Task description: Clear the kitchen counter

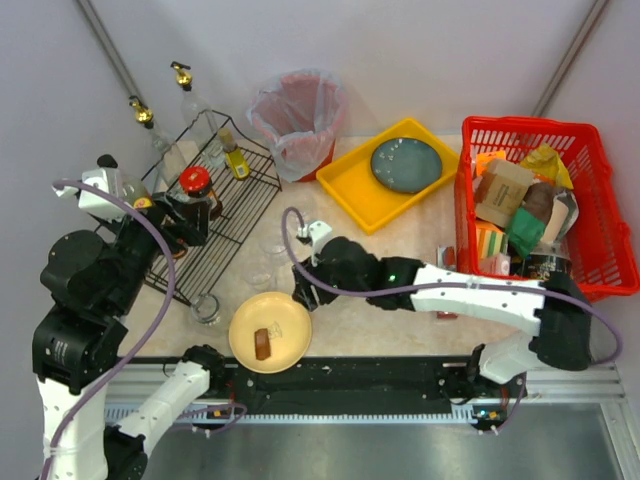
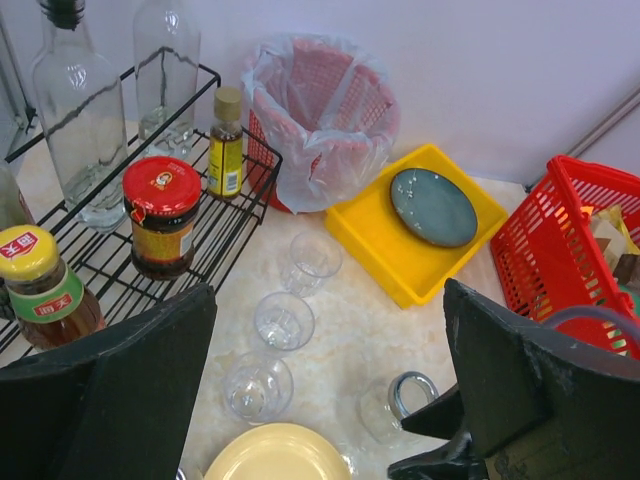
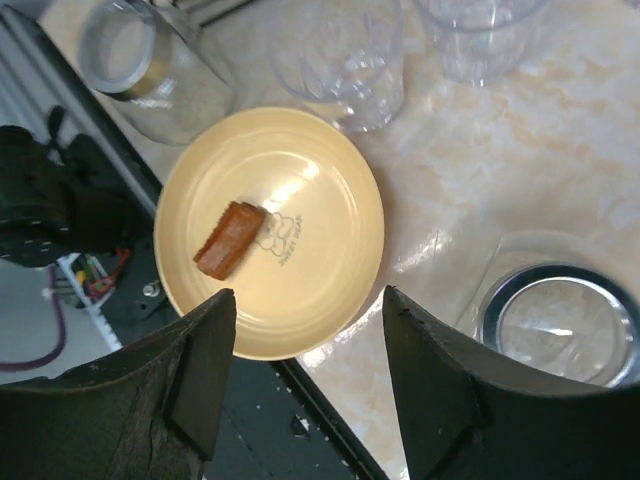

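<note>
The pale beige, marble-patterned kitchen counter [image 1: 420,235] lay under everything, edged by a black rail at its near side. At far right stood a red plastic lattice basket [image 1: 530,123]. The top view showed the packets heaped in it; the left wrist view caught just some of them. A black wire rack [image 1: 255,190] at the left held bottles and jars. Between rack and basket sat a red bin lined with a clear bag [image 1: 297,115] and a yellow rectangular plastic tray [image 1: 350,195] carrying a dark teal plate [image 1: 406,165].

A round pale-yellow plate [image 3: 300,250] rested at the near edge. The right gripper [image 3: 310,385] hung over its rim, fingers spread and empty. The left gripper [image 2: 330,400] was likewise wide apart, holding nothing.

Three clear tumblers [image 2: 285,320] stood in a row, plainest from the left wrist. The right wrist showed the plate's small printed figure beside the brown rectangular morsel [image 3: 229,238].
</note>
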`<state>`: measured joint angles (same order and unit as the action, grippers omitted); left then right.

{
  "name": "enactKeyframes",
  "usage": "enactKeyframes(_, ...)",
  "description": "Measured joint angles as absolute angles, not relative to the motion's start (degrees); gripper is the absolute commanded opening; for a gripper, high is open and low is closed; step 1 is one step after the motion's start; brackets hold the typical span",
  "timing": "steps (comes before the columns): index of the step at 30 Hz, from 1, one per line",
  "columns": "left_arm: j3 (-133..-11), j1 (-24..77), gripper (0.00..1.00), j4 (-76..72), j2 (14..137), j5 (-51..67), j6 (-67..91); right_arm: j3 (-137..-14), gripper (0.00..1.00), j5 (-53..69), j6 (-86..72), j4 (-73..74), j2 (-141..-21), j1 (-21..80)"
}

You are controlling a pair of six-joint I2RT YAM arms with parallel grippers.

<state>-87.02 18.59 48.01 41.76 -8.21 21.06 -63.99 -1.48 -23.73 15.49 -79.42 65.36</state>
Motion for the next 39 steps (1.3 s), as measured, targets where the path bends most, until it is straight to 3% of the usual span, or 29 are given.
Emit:
enactKeyframes(6,-86.6,18.6,0.98,50.3,40.1,-8.6,20.6,-62.5,0.59,-12.1,-29.1,15.5,-88.9,71.6)
enactKeyframes(20,-83.7,18.6,0.98,54.2,35.5,-6.1,19.6,-65.8,0.55,-14.6,-42.0,19.7,-103.4,74.0)
enactKeyframes(32,-82.2,18.6,0.98,55.0,34.4,-4.3,19.6,-70.7,0.27,-16.9,-45.5,22.9,-109.2,74.3)
enactKeyframes(39,-82.2,18.9,0.98,54.9,34.4,-3.9,19.6,-74.4,0.02,-19.8,-47.9,27.3,-110.3,74.1)
